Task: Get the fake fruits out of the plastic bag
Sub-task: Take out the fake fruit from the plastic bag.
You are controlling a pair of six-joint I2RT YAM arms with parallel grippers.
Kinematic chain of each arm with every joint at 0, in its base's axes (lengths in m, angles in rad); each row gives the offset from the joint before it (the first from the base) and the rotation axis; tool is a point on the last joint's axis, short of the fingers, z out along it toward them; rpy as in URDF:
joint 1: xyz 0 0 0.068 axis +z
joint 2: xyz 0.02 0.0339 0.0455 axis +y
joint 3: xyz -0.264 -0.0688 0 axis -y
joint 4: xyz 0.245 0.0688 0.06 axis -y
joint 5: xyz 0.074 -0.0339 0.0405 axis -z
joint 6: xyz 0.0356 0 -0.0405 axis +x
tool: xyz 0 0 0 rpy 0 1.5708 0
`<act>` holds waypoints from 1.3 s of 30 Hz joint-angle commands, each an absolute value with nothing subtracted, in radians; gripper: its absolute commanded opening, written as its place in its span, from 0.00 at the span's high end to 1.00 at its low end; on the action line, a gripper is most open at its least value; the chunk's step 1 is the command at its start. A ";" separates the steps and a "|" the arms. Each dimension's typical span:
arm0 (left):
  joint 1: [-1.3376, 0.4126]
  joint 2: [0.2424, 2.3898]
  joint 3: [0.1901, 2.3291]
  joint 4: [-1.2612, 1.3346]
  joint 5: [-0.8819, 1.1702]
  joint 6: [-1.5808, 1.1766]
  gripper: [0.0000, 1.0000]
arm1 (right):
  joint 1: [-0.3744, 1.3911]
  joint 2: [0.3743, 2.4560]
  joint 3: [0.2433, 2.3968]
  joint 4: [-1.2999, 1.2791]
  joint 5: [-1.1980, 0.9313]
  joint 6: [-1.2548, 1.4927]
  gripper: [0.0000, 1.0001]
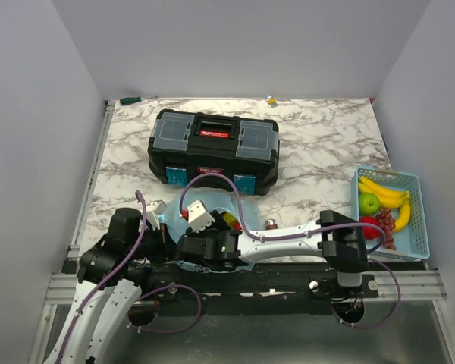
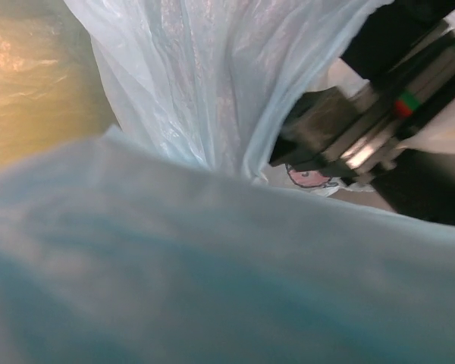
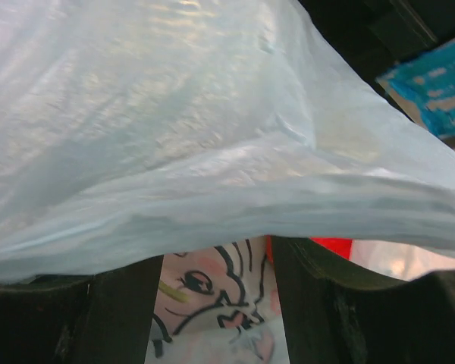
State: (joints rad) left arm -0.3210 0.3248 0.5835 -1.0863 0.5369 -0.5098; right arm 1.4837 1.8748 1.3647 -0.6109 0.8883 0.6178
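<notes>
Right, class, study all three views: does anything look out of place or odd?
The plastic bag lies crumpled at the near edge of the table, and its film drapes across both wrist cameras, blocking most of each view. Nothing looks spilled or damaged.

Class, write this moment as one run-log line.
left gripper shut at plastic bag | right gripper open, bag's print between jaws | mesh basket holds bananas, green apple, grapes

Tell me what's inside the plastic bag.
In the plastic bag, a yellow-and-red bit shows from above. The right wrist view catches something red under the film. Which fruits these are, and any others, the crinkled film hides.
</notes>
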 commanded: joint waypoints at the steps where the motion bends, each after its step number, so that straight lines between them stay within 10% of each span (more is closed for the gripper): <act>1: -0.324 0.343 0.575 -1.055 0.563 -0.517 1.00 | 1.456 1.953 1.387 -0.481 0.889 0.498 0.40; 29: -0.324 0.369 0.560 -1.031 0.580 -0.510 1.00 | 1.371 1.976 1.197 -0.643 1.032 0.675 0.32; 39: -0.325 0.361 0.557 -1.033 0.577 -0.515 1.00 | 1.375 1.977 1.270 -0.622 1.057 0.625 0.62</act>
